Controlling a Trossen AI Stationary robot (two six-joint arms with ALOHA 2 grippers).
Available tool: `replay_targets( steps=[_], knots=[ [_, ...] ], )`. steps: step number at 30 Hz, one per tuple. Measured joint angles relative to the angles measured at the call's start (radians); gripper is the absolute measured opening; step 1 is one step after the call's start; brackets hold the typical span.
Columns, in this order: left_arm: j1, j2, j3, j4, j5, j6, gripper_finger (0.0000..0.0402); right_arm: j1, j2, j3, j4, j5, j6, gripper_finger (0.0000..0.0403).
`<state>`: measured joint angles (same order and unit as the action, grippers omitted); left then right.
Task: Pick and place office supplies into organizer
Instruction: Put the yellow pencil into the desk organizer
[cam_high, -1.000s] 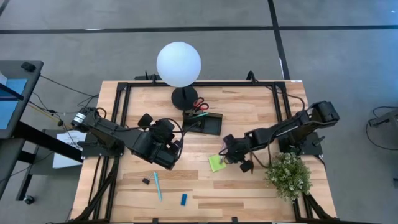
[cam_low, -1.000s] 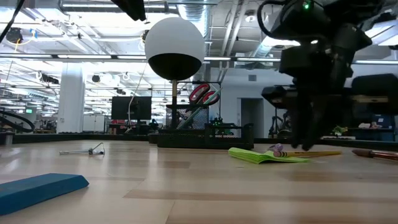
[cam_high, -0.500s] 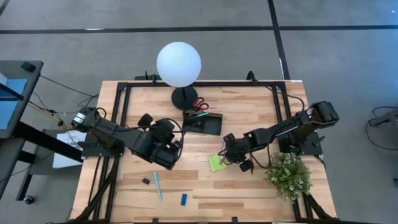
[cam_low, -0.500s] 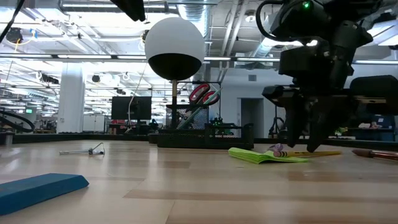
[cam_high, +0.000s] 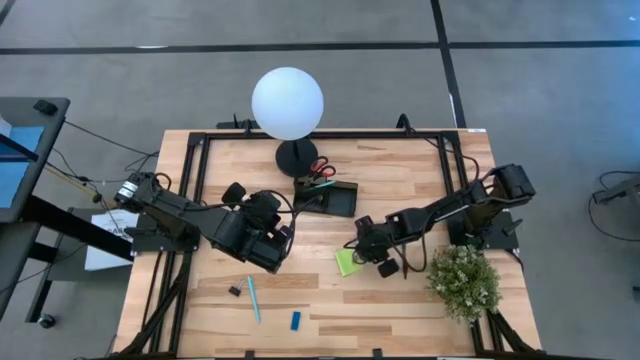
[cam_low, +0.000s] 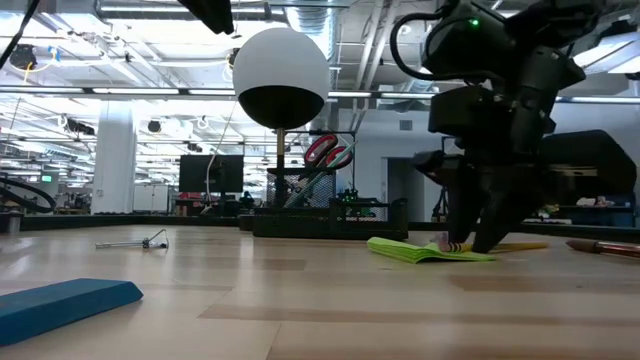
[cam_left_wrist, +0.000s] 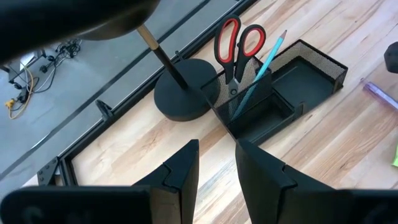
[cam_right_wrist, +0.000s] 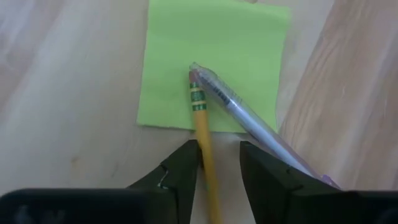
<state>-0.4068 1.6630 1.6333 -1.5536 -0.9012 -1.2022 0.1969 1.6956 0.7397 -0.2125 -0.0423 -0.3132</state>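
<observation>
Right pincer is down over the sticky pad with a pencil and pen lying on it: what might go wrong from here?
1. The yellow pencil and the clear pen cross beside the open right pincer; closing may catch both, or nudge one away.
2. Both lie partly on the green sticky pad, which may get dragged along.

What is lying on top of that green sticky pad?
A yellow pencil and a clear pen rest their ends on the sticky pad. Their far ends run out of view past the right gripper.
</observation>
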Motion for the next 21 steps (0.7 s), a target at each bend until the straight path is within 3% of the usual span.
replay_targets(
  steps=[8,21],
  knots=[
    [0.0,0.0,0.0,0.0,0.001,0.0,0.01,-0.016,-0.001,-0.031,0.033,-0.064,0.021,0.007],
    [0.0,0.0,0.0,0.0,0.005,-0.001,0.01,-0.016,-0.004,-0.05,0.077,-0.068,0.025,0.0014]
  ],
)
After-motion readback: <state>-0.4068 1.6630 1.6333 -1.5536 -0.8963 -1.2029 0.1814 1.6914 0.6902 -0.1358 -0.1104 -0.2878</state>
